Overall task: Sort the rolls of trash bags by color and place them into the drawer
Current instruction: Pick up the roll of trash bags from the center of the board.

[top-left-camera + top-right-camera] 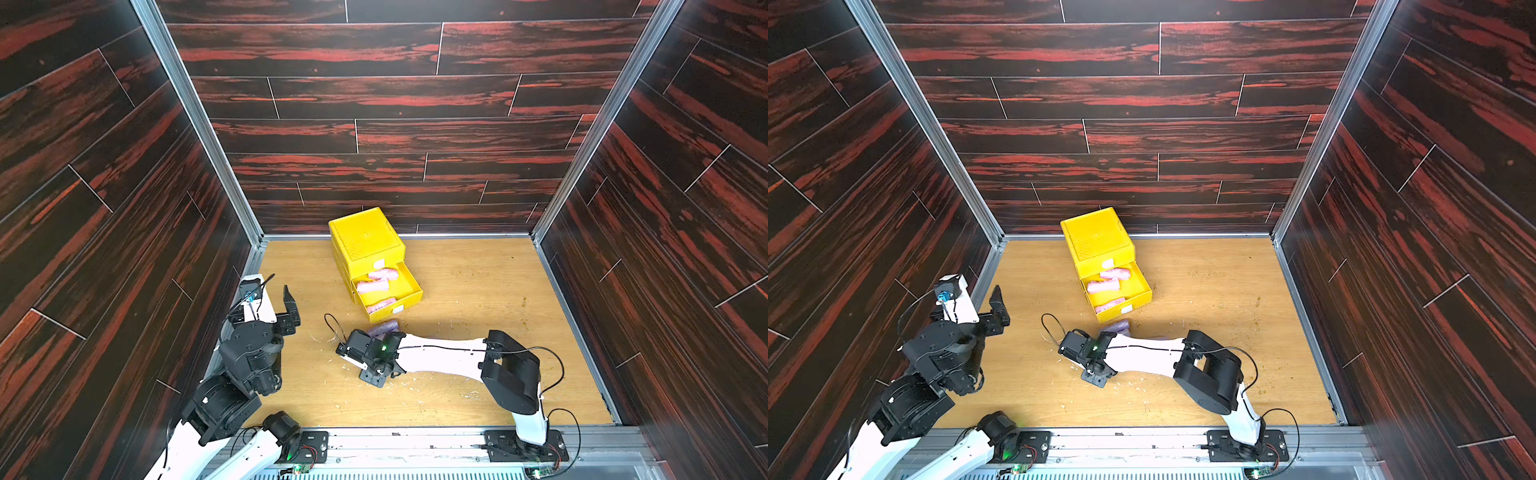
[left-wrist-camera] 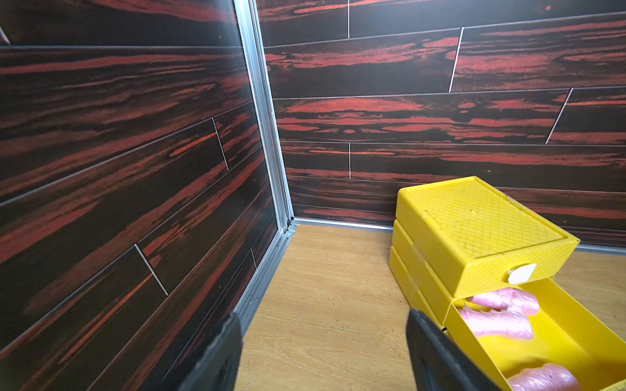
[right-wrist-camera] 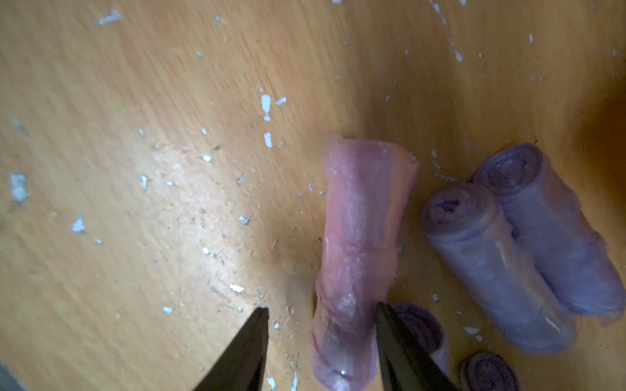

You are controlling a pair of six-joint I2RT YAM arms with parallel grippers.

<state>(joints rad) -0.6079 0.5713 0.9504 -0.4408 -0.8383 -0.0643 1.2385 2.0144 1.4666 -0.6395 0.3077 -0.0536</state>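
Observation:
The yellow drawer (image 1: pixel 365 241) chest stands at the back of the table, also seen as the drawer (image 2: pixel 474 230) in the left wrist view. The tray under its top one is pulled out and holds three pink rolls (image 1: pixel 372 286). In the right wrist view my right gripper (image 3: pixel 321 311) is open and low over the table, with a fourth pink roll (image 3: pixel 362 230) lying between its fingers. That roll sits against one fingertip (image 3: pixel 386 325) and apart from the other. Several lavender rolls (image 3: pixel 494 270) lie just beside it. My left gripper (image 2: pixel 323 325) is open and empty by the left wall.
The lavender rolls (image 1: pixel 384 327) lie right in front of the open tray's white tab (image 1: pixel 397 308). The right arm (image 1: pixel 440 353) stretches across the table's middle. White flecks and crumbs litter the wooden table (image 1: pixel 478 291). Dark walls enclose three sides.

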